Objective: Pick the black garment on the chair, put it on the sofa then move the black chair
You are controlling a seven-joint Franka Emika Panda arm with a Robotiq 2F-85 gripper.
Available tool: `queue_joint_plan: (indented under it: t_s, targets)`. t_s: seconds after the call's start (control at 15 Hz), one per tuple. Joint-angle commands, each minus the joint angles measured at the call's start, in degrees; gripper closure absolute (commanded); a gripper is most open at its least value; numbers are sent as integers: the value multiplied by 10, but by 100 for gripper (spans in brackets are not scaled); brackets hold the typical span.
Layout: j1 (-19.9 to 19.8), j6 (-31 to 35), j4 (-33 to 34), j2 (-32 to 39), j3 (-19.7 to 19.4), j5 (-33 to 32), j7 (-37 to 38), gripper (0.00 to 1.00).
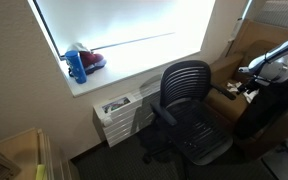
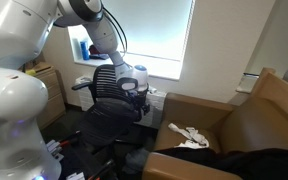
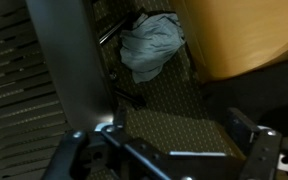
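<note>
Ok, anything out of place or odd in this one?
A crumpled pale cloth lies on the carpet beside the brown sofa in the wrist view. It looks dropped rather than placed. Nothing else stands out.

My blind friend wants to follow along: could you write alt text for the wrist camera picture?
Seen from the robot's wrist, a crumpled pale grey cloth lies on dark patterned carpet, beside the tan sofa at upper right. The gripper frames the bottom edge, its fingers spread wide.
</note>
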Motion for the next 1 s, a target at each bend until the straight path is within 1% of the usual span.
queue_joint_plan:
  t_s: [0.0,0.13,0.27,0.33,0.47,0.6,0.67,0.8,0.93]
  targets:
    - [-61,21,-7,-21,64,-52,-7,0]
    - [-73,32,-7,-18,77,-87,-11,0]
    - [-73,42,-11,-18,78,-133,-14,0]
    - [-76,56,-14,-20,84,-151,-18,0]
    - [-80,62,-20,-27,90,-194,-24,0]
    - [-106,78,-26,-40,126,-212,-41,0]
    - [-118,73,-29,-49,145,-216,-50,0]
    - [-156,77,-31,-58,193,-211,-83,0]
    - [-188,73,-21,-54,232,-195,-105,0]
